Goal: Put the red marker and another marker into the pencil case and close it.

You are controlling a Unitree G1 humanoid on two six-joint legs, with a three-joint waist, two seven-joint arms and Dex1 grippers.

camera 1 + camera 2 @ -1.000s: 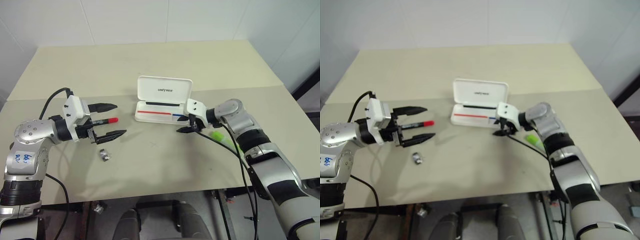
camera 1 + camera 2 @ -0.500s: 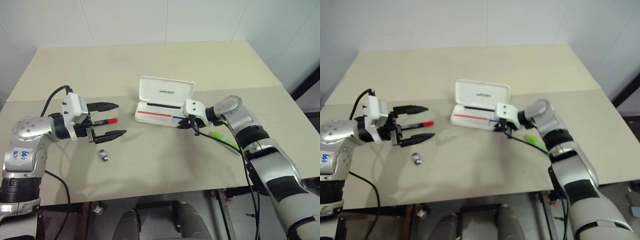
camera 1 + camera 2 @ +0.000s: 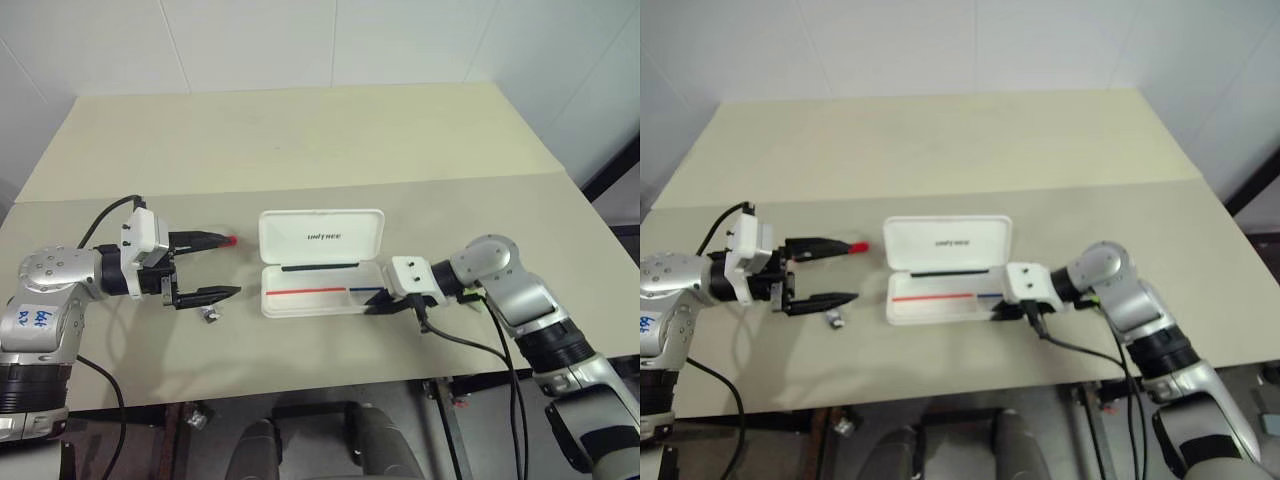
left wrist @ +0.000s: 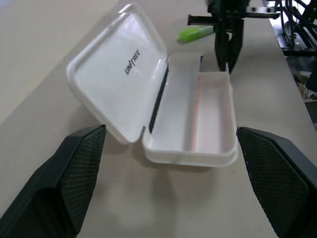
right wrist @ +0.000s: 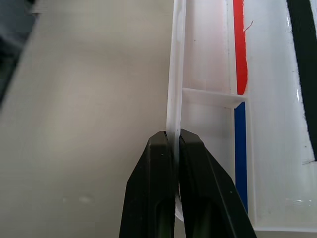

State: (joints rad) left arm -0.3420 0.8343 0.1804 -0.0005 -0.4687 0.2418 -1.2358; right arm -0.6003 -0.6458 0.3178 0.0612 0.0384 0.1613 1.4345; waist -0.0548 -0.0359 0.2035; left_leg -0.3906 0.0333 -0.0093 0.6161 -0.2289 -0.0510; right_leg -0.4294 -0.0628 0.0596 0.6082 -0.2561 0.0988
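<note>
- One pencil case (image 3: 322, 275) lies open on the beige table (image 3: 300, 140), near its front edge: a flat white plastic shell with rounded corners, its lid standing up with dark lettering on it. The tray holds no markers; a red and a blue stripe run along its floor.
- The right gripper (image 5: 172, 148) has its two black fingers pinched shut on the tray's thin front wall, at the case's right end.
- The left gripper (image 3: 212, 266) hovers left of the case, its textured black fingers (image 4: 81, 171) spread wide, holding nothing.
- One red marker (image 3: 222, 241), its red tip showing just behind the left gripper's upper finger.
- One light green highlighter (image 4: 194, 33), chunky, lying on the table beyond the case's right end.
- One small metallic object (image 3: 209, 314) on the table under the left gripper.
</note>
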